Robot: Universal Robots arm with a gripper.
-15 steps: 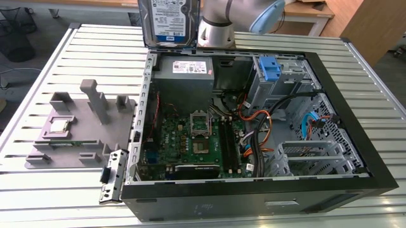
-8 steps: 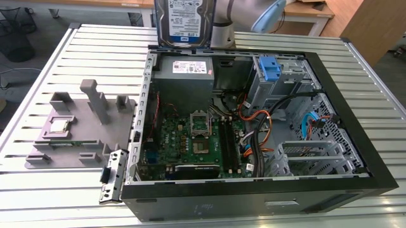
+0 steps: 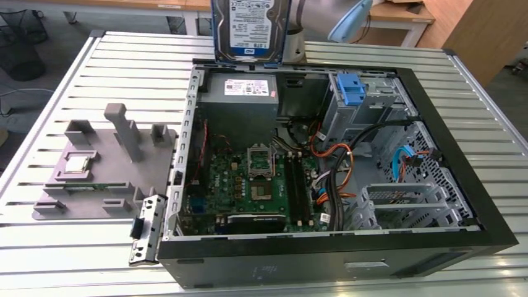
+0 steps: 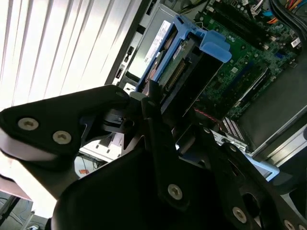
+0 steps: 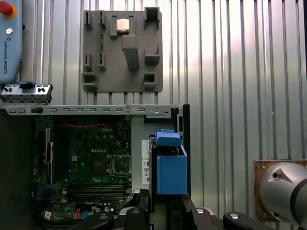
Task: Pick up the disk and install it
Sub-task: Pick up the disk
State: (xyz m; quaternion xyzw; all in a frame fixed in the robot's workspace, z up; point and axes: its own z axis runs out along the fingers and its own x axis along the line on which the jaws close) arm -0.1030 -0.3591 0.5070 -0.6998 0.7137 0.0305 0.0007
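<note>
The disk [image 3: 250, 28], a silver-grey drive with a white-and-blue label in a blue carrier, hangs upright above the far wall of the open computer case [image 3: 462, 185]. In the second wrist view my gripper [image 4: 160, 108] is shut on one end of the disk [image 4: 184, 62], whose blue tab points away over the motherboard. The first wrist view looks down the disk's blue carrier [image 5: 171, 172], which sits over the power supply corner of the case [image 5: 182, 115]. A drive cage with a lone blue bracket [image 3: 352, 90] stands inside the case towards the exterior view's right.
A grey fixture tray [image 3: 99, 167] with tall posts and a small silver chip [image 3: 76, 163] lies on the slatted table at the exterior view's left. A slotted metal bracket [image 3: 144, 229] leans beside the case. Orange and blue cables [image 3: 342, 158] cross the case interior.
</note>
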